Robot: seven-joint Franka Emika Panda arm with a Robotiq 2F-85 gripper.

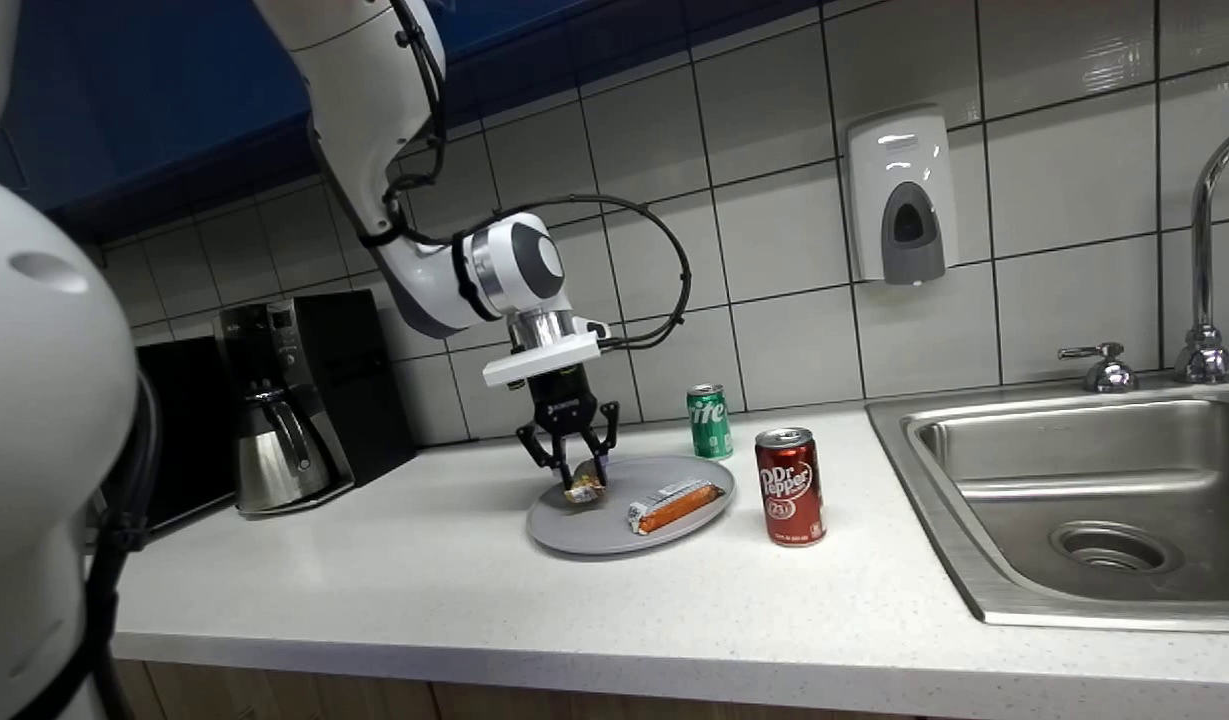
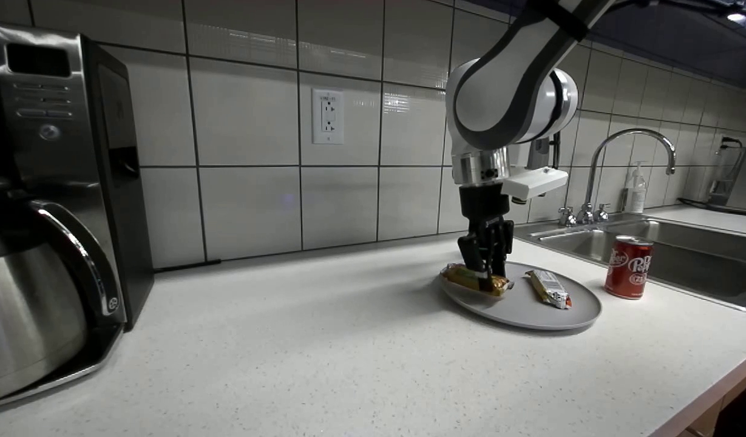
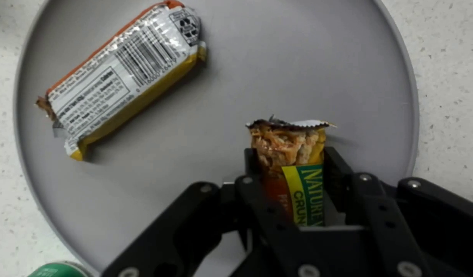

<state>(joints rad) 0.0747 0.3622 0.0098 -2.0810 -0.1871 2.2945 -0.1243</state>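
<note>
A granola bar in a yellow, green and red wrapper (image 3: 303, 184) lies at one side of a round grey plate (image 3: 240, 88). My gripper (image 3: 290, 154) points down with one black finger against each long side of this bar, shut on it. The bar also shows in both exterior views (image 1: 583, 492) (image 2: 461, 277), low at the plate, and I cannot tell whether it is lifted. Its rear part is hidden by the gripper in the wrist view. A second bar (image 3: 124, 80), barcode side up with orange and yellow edges, lies apart on the plate; it shows in both exterior views (image 1: 679, 507) (image 2: 549, 287).
A red Dr Pepper can (image 1: 789, 487) stands beside the plate, towards the steel sink (image 1: 939, 530). A green can (image 1: 710, 422) stands behind the plate near the tiled wall. A coffee maker with a steel carafe (image 1: 274, 450) stands on the counter at the other end.
</note>
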